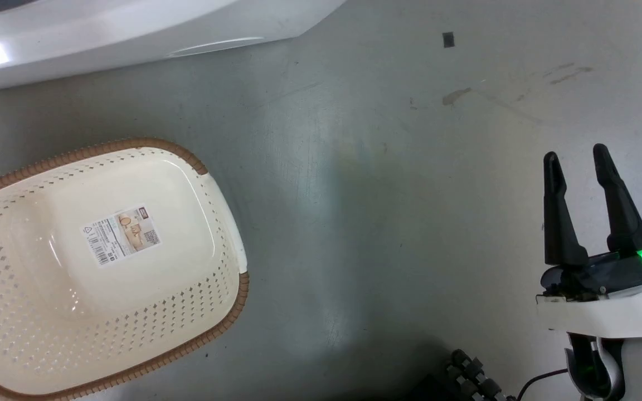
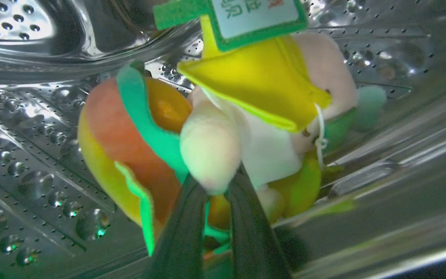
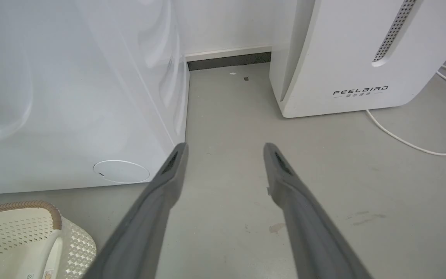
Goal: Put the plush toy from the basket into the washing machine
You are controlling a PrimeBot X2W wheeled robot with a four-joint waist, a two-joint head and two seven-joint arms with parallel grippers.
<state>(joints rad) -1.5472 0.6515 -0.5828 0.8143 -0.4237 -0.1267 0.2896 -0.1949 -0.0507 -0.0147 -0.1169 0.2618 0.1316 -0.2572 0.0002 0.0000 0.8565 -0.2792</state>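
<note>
The plush toy (image 2: 223,128), a burger of orange, red, green, yellow and peach-pink with a green-and-white tag (image 2: 254,17), hangs inside the washing machine's steel drum (image 2: 33,135). My left gripper (image 2: 216,188) is shut on one of its peach-pink parts. The cream-white basket (image 1: 131,143) stands on the floor at the lower left of the head view with nothing in it, its bottom label showing; one corner of the basket (image 3: 21,232) appears in the right wrist view. My right gripper (image 1: 577,161) (image 3: 225,149) is open above the bare floor, right of the washing machine (image 1: 103,39) (image 3: 72,97).
A white FEELBIRD appliance (image 3: 343,58) stands at the wall to the right of the washer, with a white cable (image 3: 412,145) trailing across the grey floor. A strip of floor runs between the two machines.
</note>
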